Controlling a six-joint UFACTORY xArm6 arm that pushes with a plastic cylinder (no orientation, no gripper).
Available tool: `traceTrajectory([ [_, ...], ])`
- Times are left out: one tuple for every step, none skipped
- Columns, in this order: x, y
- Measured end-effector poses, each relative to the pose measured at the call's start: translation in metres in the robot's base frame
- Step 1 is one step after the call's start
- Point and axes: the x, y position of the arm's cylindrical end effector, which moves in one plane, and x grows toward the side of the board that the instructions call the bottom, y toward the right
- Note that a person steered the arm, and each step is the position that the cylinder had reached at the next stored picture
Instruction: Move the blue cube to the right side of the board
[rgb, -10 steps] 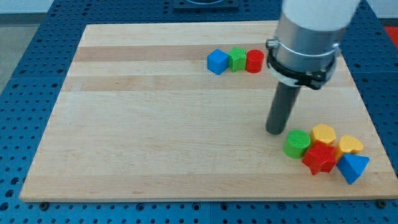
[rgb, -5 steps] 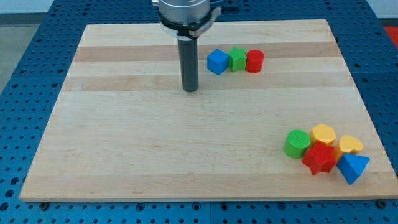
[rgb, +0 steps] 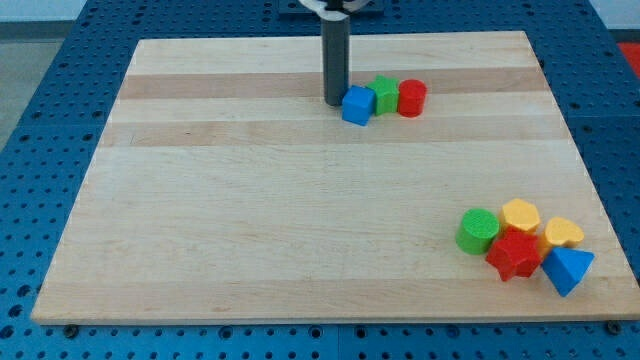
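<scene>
The blue cube sits near the view's top centre of the wooden board, at the left end of a short row with a green block and a red cylinder. The cube is turned slightly and sits a little lower than the other two. My tip stands right at the cube's upper left corner, touching or nearly touching it. The rod rises straight up out of the view's top.
A cluster lies at the view's lower right: a green cylinder, a red star, two yellow blocks and a blue triangular block. Blue perforated table surrounds the board.
My tip moved from beside the lower-right cluster, across to the left of the blue cube, then up and right against it. The blue cube shifted slightly right and down.
</scene>
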Motion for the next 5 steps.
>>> traceTrajectory([
  [0.001, 0.014],
  [0.014, 0.017],
  [0.036, 0.018],
  [0.058, 0.022],
  [0.079, 0.031],
])
